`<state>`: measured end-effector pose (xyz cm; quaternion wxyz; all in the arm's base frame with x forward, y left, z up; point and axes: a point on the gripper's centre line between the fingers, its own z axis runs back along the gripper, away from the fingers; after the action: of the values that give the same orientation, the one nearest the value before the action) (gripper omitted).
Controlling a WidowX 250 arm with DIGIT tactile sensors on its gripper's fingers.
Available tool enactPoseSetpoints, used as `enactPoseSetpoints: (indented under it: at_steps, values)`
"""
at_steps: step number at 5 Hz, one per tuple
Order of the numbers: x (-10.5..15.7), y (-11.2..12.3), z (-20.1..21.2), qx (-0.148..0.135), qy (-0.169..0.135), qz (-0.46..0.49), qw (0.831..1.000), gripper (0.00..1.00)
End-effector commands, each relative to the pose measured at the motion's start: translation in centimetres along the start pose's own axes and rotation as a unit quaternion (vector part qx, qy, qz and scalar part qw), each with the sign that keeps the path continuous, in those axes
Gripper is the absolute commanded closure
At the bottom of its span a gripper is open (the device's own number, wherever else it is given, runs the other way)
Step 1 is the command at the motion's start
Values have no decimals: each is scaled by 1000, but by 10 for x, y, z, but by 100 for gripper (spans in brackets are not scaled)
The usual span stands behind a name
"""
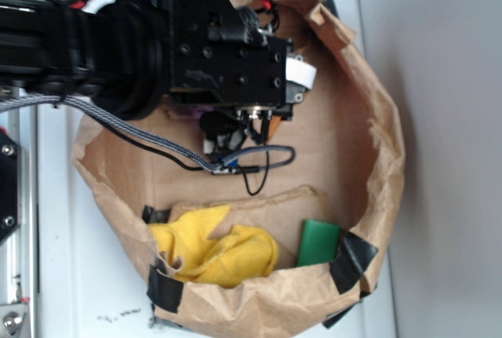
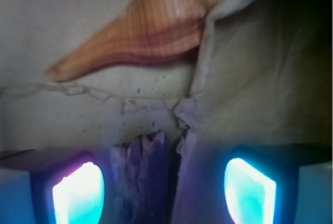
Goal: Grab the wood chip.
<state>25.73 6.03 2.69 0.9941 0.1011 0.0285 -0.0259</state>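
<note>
While a white table bears a crumpled brown paper bowl, its creased floor holds a yellow cloth, green block and ribbed orange shell; the jagged grey chip lies between the gripper's parted, ungrasping fingers

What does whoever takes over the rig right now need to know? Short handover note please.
End effector: open, low over the floor of the paper bag, fingers on either side of the wood chip, not yet closed.
Wood chip: lying flat between the fingers, closer to the left one in the wrist view, next to a fold in the paper.
Seashell: just beyond the chip, apart from it. Not the target.
Also in the bag: yellow cloth and green block, away from the arm.
Done: end effector lined up over the chip.
Left: close on the chip, lift.
</note>
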Motion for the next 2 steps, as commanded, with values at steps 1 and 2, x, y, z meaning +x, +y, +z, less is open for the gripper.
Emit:
enactPoseSetpoints:
  at_steps: [1,2]
  values:
    - [-1,3,-11,11,4,16,1000,100]
    - [2,4,-16,16,11,23,1000,100]
